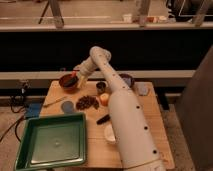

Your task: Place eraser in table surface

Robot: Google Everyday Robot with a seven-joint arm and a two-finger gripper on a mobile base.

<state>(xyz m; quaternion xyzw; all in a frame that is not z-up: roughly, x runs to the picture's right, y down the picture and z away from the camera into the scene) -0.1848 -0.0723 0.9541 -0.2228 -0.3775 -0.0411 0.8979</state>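
Note:
My gripper hangs at the end of the long white arm. It sits at the right rim of the red bowl, at the back left of the wooden table surface. I cannot make out the eraser; it may be hidden by the gripper or lie inside the bowl. There is something orange-red at the gripper's tip, right against the bowl.
A green tray fills the front left. A grey disc, a dark pile, an orange ball, a black-handled tool and a white cup lie mid-table. A dark cup and a second bowl stand behind.

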